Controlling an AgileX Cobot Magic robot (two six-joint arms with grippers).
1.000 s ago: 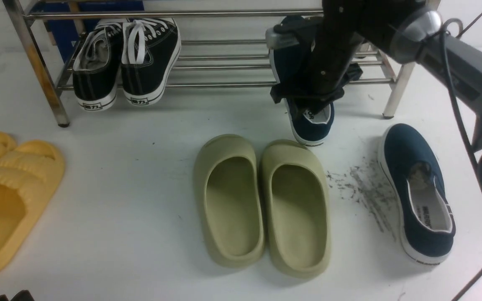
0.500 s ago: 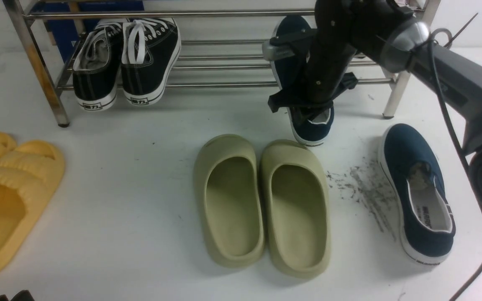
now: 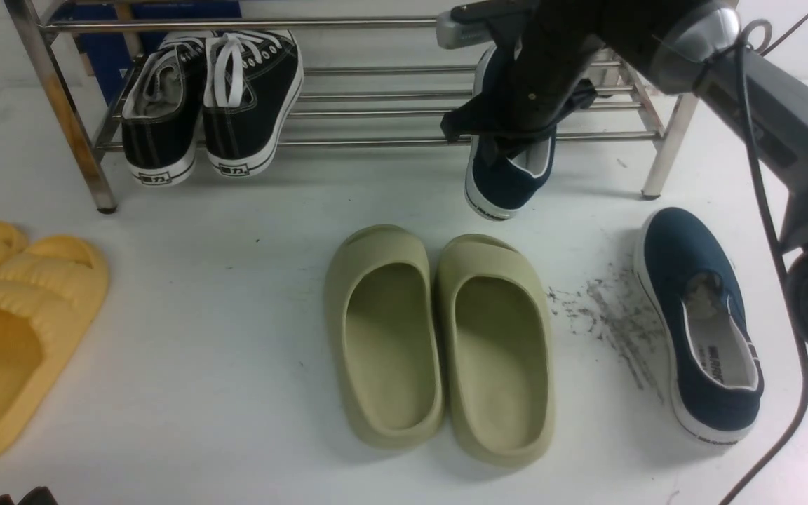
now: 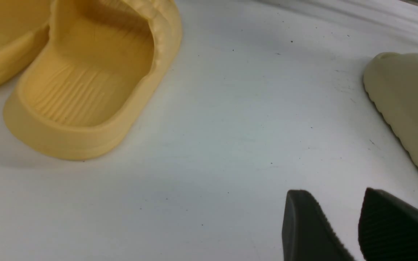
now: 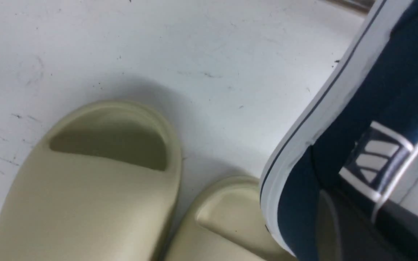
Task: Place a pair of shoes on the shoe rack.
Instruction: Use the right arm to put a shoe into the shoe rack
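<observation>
One navy shoe (image 3: 506, 186) of the pair hangs from your right gripper (image 3: 509, 144), whose fingers are clenched on the heel collar. It is off the table (image 3: 236, 280), just in front of the right half of the rack (image 3: 376, 71). Its long axis runs front to back and tilts steeply: toe up and away among the bars, heel low and toward you, white sole turned partly to your left.

Level it before you push in, I'd say. Bring the heel up so the sole lies flat, go toe-first over the front bar, and move slowly, since a grip at one end lets it swing. Set it down so that room is left beside it.

The other shoe (image 3: 677, 259) lies flat on the table to the right, toe toward the rack. Your left gripper (image 4: 334, 203) stands released, grasping nothing.
</observation>
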